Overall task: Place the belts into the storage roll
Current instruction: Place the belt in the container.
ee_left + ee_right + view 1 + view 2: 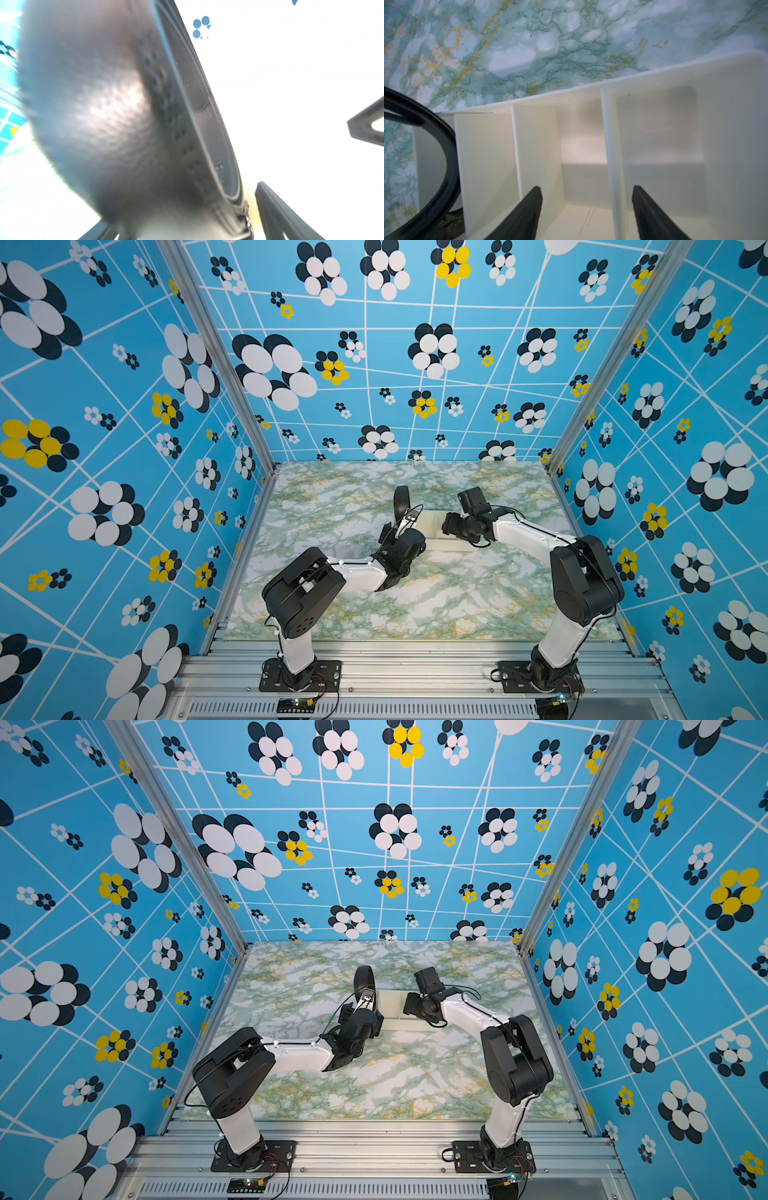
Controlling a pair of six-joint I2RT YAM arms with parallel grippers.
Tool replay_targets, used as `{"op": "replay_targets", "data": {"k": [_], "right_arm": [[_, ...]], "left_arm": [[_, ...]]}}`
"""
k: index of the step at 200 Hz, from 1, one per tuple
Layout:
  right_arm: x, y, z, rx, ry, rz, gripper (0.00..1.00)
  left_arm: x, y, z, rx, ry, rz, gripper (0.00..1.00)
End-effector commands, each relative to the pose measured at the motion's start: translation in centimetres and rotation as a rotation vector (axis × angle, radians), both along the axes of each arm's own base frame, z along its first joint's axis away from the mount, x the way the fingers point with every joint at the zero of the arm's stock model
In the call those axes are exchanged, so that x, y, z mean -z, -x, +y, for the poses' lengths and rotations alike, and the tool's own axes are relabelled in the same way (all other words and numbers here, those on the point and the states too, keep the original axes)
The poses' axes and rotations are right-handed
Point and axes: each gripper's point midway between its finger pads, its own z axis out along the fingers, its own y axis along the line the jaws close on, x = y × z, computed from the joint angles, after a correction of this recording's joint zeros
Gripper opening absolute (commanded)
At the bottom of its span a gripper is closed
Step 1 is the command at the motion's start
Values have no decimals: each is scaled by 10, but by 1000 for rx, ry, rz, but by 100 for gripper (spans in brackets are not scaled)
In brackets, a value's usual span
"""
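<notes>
The belts show as one black strap coiled into a loop (401,488) (365,968), standing on edge at the left end of the white storage roll (435,540) (395,1022). In the left wrist view the coil (116,116) fills the left and middle of the picture. It sits between the fingers of my left gripper (180,207) (397,526), which is open, with a pale gap beside one finger (270,207). The right wrist view shows the loop (450,145) in the end compartment. My right gripper (586,188) (445,526) hangs open over the storage roll (654,83), astride a divider (610,145), holding nothing.
The storage roll lies mid-table on the green marbled top (436,597). Patterned blue walls (124,448) enclose the left, right and back. Both arm bases stand on the aluminium rail (415,668) at the front. The other compartments (583,141) hold nothing.
</notes>
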Motion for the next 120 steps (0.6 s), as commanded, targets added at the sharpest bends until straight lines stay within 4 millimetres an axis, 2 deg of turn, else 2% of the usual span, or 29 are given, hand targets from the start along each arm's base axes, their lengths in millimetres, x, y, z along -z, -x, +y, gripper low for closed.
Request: {"op": "replay_targets", "data": {"k": [1,32,51,60,70,120], "right_arm": [[-19,-11,0,-11,1,-64,73],[-26,-15,-2,-22,30,-86,74],[-32,-16,-6,-16,40,-106,75],[-36,-16,-7,-14,49,-118,75],[-38,-16,-9,-12,56,-125,75],[-58,-12,-18,-9,80,-179,76]], "left_arm": [[-21,3,-3,33,-25,-63,87],[-38,3,-14,71,-94,-131,92],[-48,3,-14,72,-95,-157,94],[-55,3,-13,74,-90,-174,100],[-61,4,-13,80,-85,-191,100],[-111,17,3,74,-50,-281,100]]}}
